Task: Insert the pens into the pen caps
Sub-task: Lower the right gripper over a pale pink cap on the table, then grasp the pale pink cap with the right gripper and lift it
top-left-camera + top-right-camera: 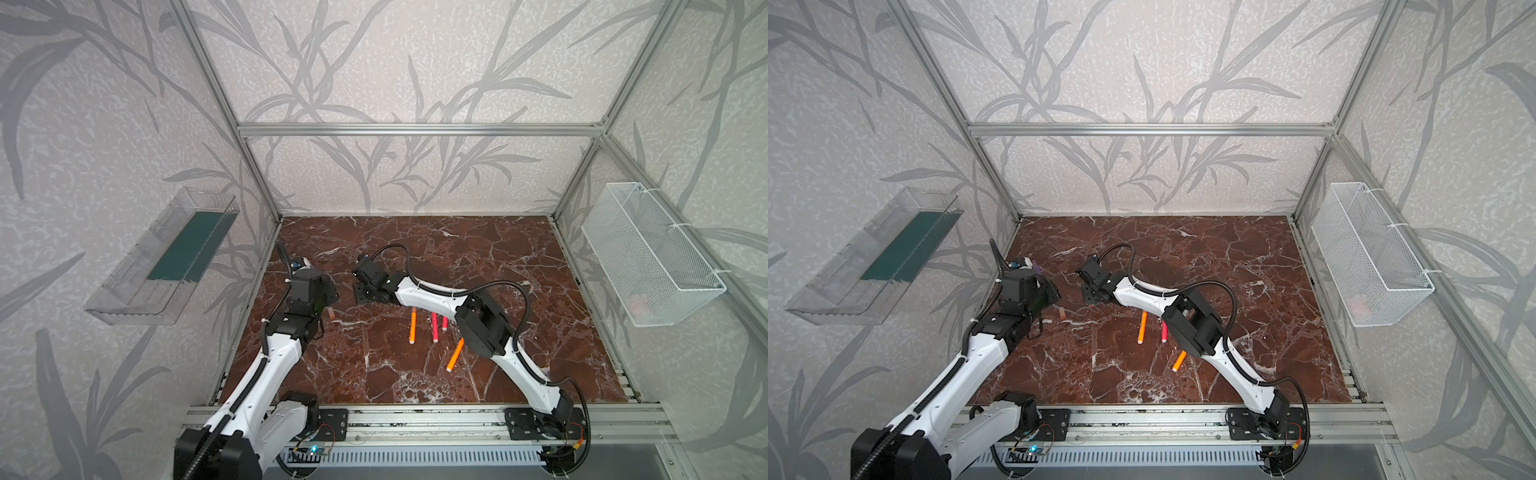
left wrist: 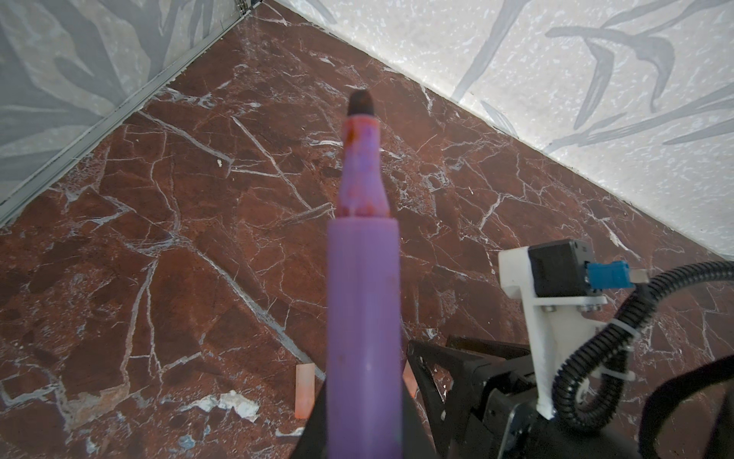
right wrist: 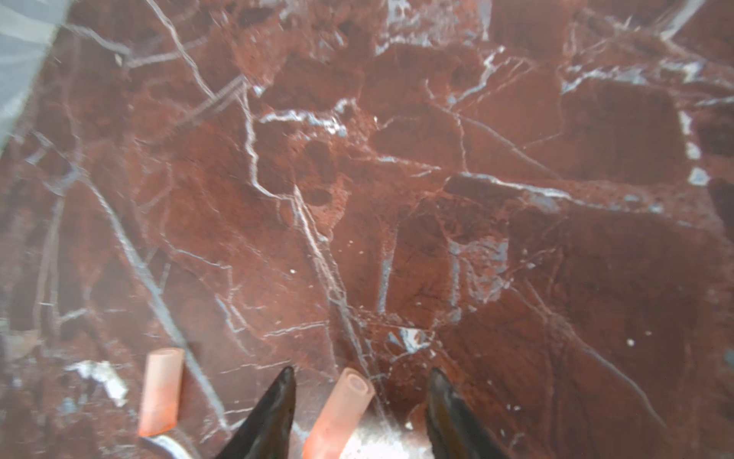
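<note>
One pen cap [image 3: 341,417] lay on the worktop [image 3: 516,159] between the parted jaws of the right end effector [image 3: 361,373], not yet gripped. A second cap [image 3: 161,393] lay just outside one jaw. The left end effector [image 2: 363,441] was clamped on the purple pen [image 2: 363,302], tip pointing away from it. The step in hand looked like grasping the cap; next, close without rolling it, then align bore and tip. Open worktop lay ahead of both, and walls [image 2: 556,79] stood near the left one.

No text, label, brand name, number or sign is legible in any view. A small pale mark on the black joint housing of the left arm [image 1: 291,326], seen in both top views, is too small to read.
</note>
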You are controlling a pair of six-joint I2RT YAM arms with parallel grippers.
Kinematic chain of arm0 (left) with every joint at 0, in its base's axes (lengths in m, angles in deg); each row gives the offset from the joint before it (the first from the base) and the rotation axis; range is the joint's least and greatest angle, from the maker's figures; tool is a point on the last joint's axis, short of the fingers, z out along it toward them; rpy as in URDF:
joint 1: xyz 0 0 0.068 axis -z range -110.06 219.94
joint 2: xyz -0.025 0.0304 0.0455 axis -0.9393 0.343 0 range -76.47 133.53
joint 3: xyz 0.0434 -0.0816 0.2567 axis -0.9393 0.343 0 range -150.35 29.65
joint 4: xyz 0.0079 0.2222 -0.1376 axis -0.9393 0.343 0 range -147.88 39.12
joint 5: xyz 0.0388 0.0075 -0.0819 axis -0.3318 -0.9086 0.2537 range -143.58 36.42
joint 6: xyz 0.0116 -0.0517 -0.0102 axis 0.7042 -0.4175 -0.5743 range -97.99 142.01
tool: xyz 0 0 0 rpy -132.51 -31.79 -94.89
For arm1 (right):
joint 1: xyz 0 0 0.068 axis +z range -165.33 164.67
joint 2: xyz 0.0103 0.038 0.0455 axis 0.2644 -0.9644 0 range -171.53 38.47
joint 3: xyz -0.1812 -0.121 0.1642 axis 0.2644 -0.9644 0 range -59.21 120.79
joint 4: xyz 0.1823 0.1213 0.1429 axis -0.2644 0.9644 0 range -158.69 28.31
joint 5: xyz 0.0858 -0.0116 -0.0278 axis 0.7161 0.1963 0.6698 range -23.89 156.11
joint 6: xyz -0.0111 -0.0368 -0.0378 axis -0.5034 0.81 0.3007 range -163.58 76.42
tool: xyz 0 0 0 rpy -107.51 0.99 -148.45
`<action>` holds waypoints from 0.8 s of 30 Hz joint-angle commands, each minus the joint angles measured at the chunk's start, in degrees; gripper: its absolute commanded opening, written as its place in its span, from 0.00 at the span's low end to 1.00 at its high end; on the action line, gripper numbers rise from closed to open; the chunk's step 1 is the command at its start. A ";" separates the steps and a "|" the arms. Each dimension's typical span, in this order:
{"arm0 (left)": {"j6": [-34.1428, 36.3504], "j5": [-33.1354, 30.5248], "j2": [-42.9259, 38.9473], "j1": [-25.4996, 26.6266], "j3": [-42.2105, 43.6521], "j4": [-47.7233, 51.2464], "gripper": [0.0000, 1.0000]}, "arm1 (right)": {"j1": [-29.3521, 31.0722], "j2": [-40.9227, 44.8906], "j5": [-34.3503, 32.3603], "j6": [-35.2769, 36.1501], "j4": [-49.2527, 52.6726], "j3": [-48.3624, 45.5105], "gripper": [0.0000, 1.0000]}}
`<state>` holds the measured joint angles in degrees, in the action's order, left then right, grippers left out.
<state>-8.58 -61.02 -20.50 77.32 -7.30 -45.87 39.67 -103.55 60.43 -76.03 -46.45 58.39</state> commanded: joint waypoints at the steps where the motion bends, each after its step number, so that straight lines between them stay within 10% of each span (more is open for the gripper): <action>1: -0.26 -0.64 -0.94 -0.44 0.56 0.12 0.00 | 0.85 -1.82 -1.45 1.42 4.36 2.46 0.49; 24: -0.63 0.27 -2.15 -0.95 0.82 0.44 0.00 | 2.74 -3.87 -8.51 3.17 10.96 5.85 0.28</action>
<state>-8.62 -60.89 -21.29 76.88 -7.30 -45.85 42.10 -105.38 54.45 -73.60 -38.60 62.15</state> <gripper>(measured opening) 0.158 0.279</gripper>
